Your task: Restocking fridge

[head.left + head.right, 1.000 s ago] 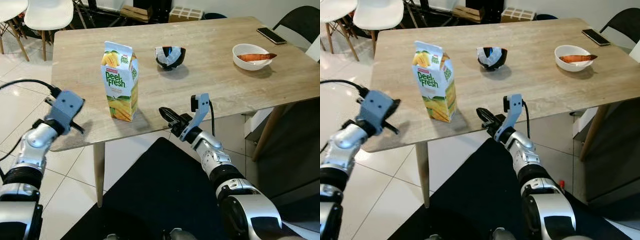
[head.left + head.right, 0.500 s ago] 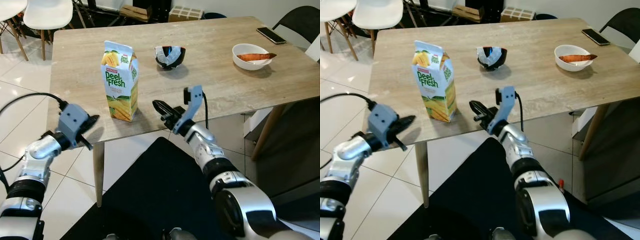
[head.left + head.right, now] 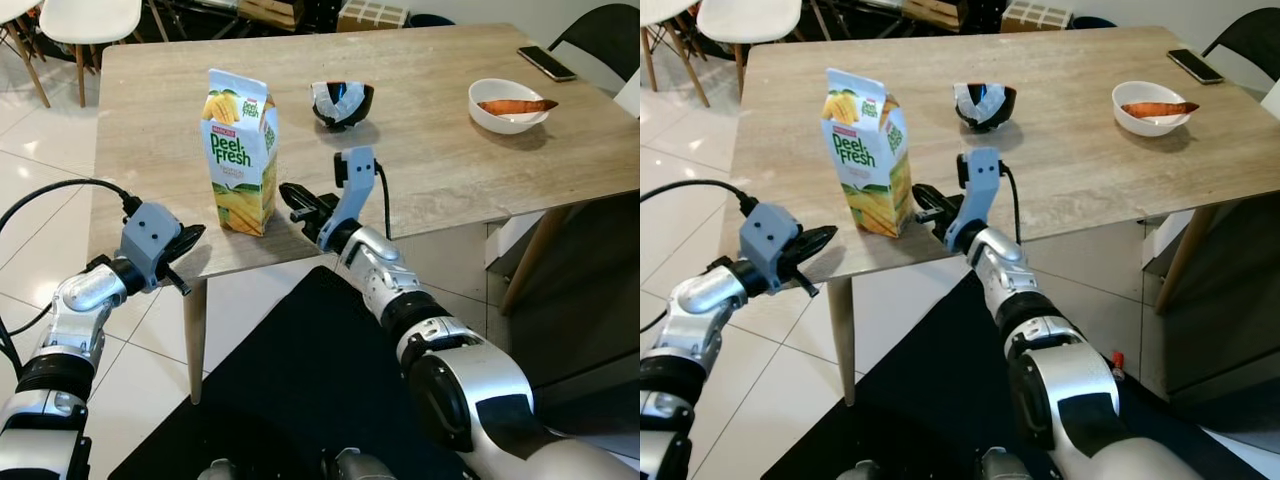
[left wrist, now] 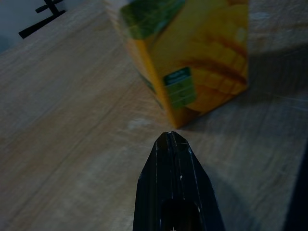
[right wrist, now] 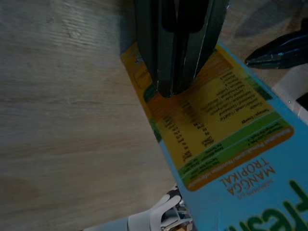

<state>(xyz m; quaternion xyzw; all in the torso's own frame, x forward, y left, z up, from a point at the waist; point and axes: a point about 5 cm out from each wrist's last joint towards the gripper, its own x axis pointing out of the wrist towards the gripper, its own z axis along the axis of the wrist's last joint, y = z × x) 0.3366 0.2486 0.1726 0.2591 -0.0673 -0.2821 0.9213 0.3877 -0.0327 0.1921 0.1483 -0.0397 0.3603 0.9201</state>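
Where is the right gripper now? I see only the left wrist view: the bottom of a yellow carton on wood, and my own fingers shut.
Observer: The right gripper is at the near edge of the table, fingers shut, tips close against the lower right side of the Peel Fresh mango juice carton. I cannot tell if they touch.
Operator: Is the top of the carton open?
Observer: No, its gable top looks closed.
Operator: What else stands on the table?
Observer: Behind the carton is a dark bowl. Farther right on the wooden table are a white bowl holding something orange, and a phone.
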